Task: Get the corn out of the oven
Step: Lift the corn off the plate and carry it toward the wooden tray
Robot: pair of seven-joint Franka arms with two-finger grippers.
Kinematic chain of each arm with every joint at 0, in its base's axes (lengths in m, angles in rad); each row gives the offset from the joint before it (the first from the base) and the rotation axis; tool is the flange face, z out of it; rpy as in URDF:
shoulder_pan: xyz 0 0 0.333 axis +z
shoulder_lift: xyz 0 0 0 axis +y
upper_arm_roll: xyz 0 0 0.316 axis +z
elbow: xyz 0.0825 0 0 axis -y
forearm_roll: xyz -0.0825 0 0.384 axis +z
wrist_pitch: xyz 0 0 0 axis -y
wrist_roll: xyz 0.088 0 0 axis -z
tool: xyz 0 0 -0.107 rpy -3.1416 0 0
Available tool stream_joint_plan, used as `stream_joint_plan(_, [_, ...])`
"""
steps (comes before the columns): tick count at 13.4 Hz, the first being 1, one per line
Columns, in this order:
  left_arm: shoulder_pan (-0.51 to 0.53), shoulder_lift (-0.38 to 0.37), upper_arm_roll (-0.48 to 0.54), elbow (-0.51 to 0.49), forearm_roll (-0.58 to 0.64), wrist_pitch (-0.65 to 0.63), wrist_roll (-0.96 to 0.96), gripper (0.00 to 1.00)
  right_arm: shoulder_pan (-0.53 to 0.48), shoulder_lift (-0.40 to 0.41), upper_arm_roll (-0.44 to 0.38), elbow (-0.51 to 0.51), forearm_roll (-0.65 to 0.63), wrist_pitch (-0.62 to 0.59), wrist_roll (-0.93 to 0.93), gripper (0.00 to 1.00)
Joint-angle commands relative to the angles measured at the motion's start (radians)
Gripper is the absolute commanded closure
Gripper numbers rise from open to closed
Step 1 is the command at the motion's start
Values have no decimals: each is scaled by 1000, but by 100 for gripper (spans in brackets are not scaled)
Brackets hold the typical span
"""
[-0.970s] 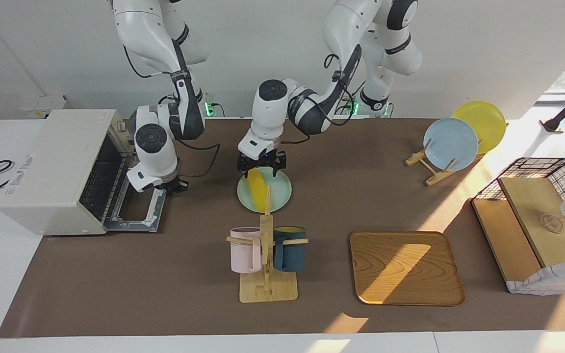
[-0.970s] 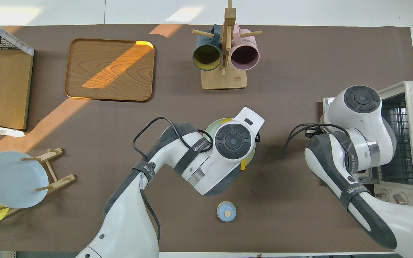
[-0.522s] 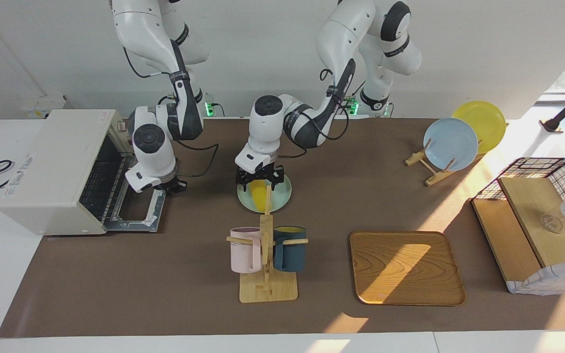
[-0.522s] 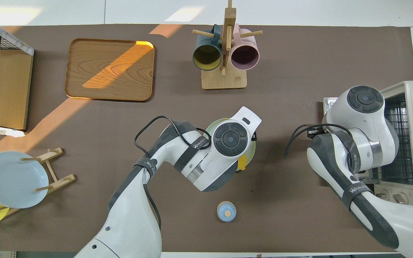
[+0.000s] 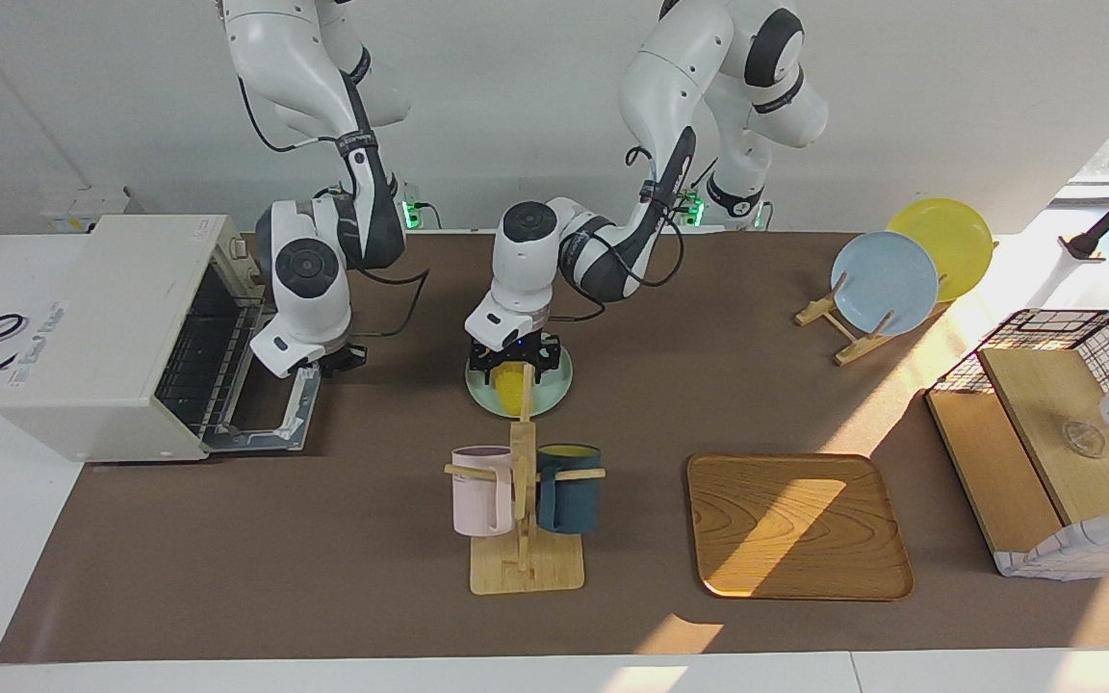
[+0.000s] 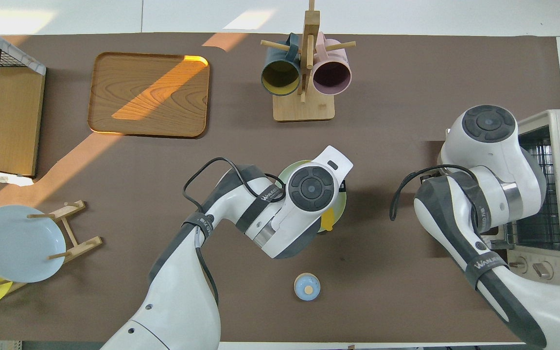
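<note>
Now your left gripper (image 5: 512, 364) has sunk onto the corn (image 5: 513, 387) as it lies on the green plate (image 5: 559, 377), out of the oven (image 5: 121, 332); your right gripper (image 5: 335, 362), fingers unreadable, lifts from the door (image 5: 270, 416).

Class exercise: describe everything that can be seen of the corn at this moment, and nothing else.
The corn is a smooth, bright yellow cob. It lies on a pale green plate near the middle of the table, out of the oven. The left gripper is down over its middle and hides that part; the end farther from the robots sticks out toward the mug rack. Whether the gripper is clamping it cannot be told. In the overhead view only a yellow tip shows beside the arm.
</note>
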Motion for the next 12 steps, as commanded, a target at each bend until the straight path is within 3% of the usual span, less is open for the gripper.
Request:
stream_joint_plan(1, [13, -3, 0, -11, 17, -6, 43, 73, -75, -56, -18, 86, -51, -111, -144, 100])
stream_joint_plan(4, [36, -12, 3, -2, 17, -43, 77, 98, -125, -93, -18, 106, -49, -160, -221, 100])
stream_joint_plan(8, [94, -64, 3, 21, 15, -147, 103, 100, -138, -125, -18, 106, -41, -194, -246, 100])
stream_joint_plan(12, [235, -162, 2, 10, 6, -256, 263, 100, -155, -165, -19, 103, -41, -240, -304, 100])
